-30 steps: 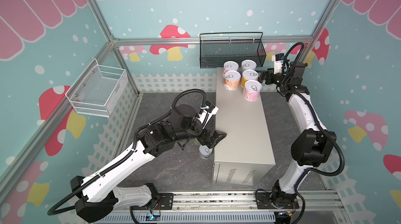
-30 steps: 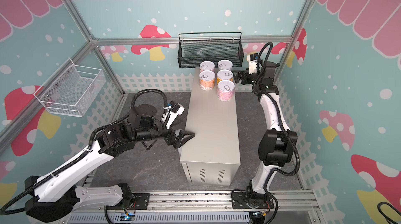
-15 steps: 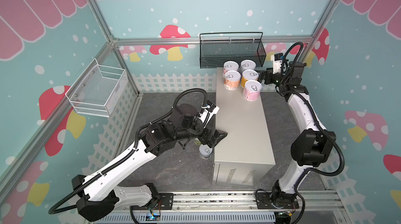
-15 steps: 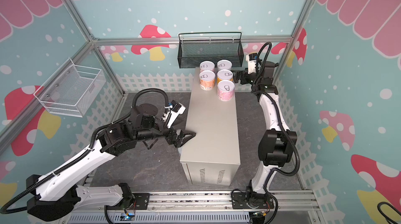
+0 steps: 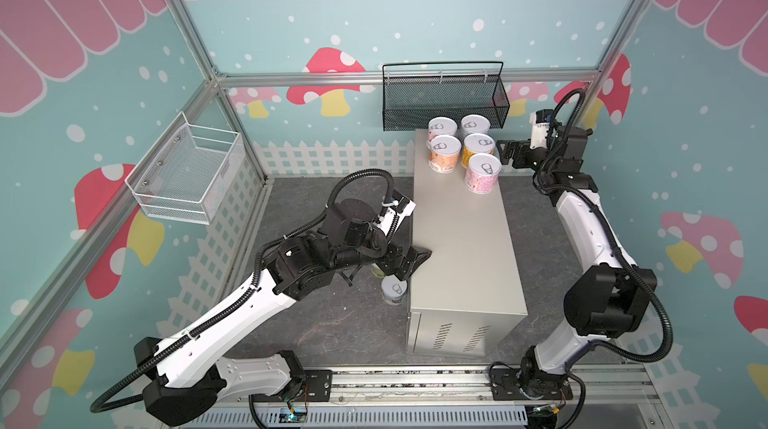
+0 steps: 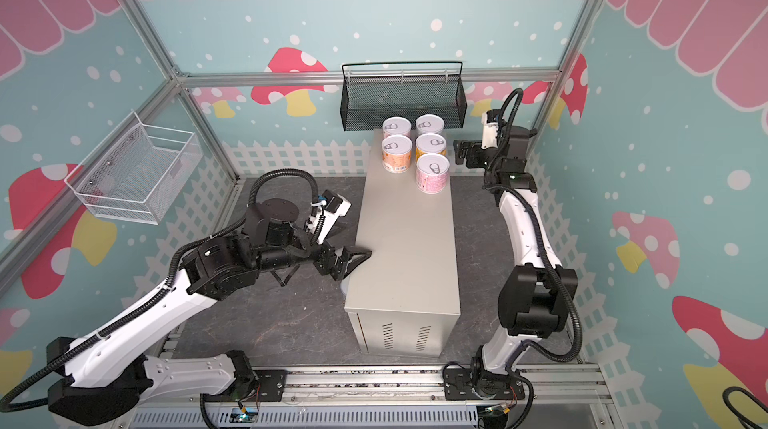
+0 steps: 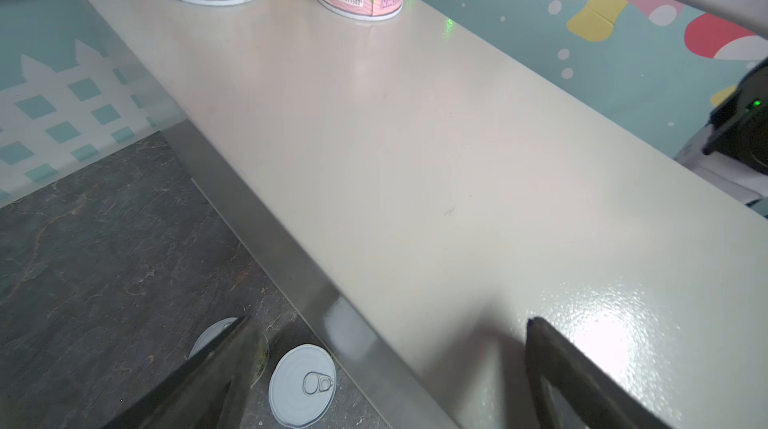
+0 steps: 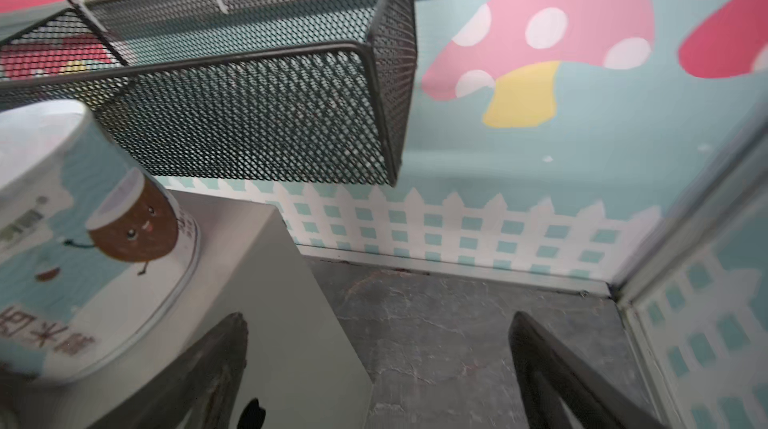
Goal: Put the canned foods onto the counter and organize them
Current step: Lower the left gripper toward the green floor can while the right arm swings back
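left arm point(image 5: 232, 314): white link shells, black joint housings | right arm point(image 5: 582, 219): same white-and-black build, small green light point(image 6: 514, 176) near wrist | cabling: black corrugated conduit point(image 5: 365, 173) along each arm, white zip ties | wrist cameras point(image 5: 401, 208): small white boxes | left gripper point(image 7: 388, 320), right gripper point(image 8: 378, 315): black jaws tapering to narrow tips | bases point(image 5: 505, 381): black plates with screws
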Controlling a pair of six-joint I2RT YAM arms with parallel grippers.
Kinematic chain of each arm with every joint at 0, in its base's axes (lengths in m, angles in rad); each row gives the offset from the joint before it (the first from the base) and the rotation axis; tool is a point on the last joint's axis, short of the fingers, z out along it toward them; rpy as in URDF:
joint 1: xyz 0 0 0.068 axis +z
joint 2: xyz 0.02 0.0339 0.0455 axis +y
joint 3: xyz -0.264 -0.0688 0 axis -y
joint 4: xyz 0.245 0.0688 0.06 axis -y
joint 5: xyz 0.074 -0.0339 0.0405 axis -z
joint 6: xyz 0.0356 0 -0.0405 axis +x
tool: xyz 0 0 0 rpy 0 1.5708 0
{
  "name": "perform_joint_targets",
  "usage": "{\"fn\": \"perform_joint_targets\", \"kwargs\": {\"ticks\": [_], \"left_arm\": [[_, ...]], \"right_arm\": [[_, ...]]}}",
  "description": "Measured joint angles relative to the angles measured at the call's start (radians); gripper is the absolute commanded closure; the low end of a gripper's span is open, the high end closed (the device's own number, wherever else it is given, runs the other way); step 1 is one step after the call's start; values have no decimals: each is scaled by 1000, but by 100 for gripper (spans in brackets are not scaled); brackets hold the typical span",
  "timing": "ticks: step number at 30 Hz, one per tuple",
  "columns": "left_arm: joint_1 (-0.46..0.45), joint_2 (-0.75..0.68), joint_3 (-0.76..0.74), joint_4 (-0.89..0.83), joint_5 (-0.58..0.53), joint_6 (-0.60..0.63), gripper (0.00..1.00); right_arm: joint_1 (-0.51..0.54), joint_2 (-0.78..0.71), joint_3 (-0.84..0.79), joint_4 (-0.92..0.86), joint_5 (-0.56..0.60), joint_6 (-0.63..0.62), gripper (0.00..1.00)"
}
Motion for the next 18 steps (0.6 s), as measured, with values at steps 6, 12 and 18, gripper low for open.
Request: {"fn": "perform_joint_targets", "kwargs": {"ticks": [6,12,18], "left_arm": [[28,-27,21,-20,-66,-34,1],[187,-92,-10,-30,-102,-101,1],[371,-141,-104,-31,-113,-174,0]], "right_arm": [[-1,-153,-20,-96,108,3,1],[3,-315,-19,-234,114,-26,0],[57,-478,-17,-417,96,-73,0]]}}
